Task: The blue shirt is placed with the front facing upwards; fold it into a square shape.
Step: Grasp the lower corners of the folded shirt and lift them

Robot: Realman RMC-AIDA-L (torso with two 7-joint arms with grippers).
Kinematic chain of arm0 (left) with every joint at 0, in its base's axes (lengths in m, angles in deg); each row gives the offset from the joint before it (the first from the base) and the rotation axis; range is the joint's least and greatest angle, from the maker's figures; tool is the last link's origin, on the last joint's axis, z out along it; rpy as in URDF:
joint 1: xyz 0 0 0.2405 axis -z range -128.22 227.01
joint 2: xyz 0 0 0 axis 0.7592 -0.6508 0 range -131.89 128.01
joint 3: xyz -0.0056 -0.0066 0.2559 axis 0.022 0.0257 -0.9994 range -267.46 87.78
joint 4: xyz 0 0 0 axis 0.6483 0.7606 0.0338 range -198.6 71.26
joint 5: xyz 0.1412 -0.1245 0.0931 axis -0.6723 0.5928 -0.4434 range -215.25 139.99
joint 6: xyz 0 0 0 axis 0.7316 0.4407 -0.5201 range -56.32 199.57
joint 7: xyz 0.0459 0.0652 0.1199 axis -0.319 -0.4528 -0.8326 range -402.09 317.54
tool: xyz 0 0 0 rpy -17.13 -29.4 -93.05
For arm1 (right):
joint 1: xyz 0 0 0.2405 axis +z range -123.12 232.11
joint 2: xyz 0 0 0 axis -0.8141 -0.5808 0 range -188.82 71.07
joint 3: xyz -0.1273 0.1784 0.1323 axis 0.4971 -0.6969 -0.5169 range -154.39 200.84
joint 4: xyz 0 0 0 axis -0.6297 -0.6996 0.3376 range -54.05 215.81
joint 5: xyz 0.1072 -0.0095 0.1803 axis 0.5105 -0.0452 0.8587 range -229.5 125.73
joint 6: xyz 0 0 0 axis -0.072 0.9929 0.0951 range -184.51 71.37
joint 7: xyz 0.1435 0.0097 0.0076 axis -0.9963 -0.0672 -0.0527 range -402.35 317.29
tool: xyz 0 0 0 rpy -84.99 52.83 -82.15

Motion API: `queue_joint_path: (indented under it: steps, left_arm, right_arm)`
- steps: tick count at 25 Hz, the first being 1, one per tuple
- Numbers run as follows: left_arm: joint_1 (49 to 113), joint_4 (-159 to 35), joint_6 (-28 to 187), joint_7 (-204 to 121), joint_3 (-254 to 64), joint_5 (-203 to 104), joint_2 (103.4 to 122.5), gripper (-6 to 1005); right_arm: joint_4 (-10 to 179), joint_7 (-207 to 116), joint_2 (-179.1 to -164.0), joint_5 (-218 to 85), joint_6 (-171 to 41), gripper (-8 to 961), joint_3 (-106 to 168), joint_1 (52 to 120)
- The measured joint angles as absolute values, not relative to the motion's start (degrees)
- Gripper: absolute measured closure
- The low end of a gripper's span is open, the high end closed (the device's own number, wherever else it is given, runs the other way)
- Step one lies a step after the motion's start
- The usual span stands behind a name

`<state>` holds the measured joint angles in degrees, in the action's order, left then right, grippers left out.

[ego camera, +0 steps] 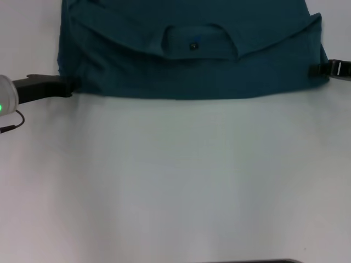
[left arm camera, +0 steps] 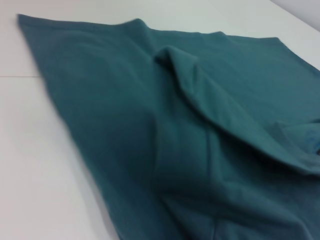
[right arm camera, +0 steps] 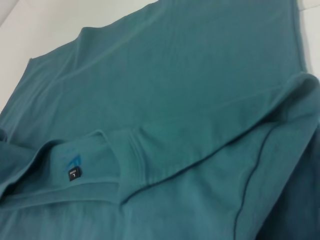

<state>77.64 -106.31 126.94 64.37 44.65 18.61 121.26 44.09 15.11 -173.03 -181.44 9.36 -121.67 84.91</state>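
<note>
Three views set on one folded garment

The white table [ego camera: 175,181] is overlooked from the head; the blue shirt [ego camera: 192,49], shared by all views, is seen close and obliquely from each wrist.

- The blue shirt [ego camera: 192,60] lies on the table [ego camera: 175,181], at its far side.
- The left gripper [ego camera: 67,87] is at the shirt's left edge.
- The right gripper [ego camera: 313,70] is at its right edge.

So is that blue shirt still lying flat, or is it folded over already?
Partly folded. The blue shirt has its collar end doubled over onto itself, plain side up, with both grippers at its near corners.
</note>
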Motion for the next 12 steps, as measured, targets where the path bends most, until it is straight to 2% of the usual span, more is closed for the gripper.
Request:
queue_joint_path:
  steps: [12]
  left_arm:
    - [73.81,-111.65,133.58,65.47,45.01,19.0,120.7,965]
  right_arm:
    - [44.26,17.44,-172.94,-179.89,10.78,859,-124.12,82.02]
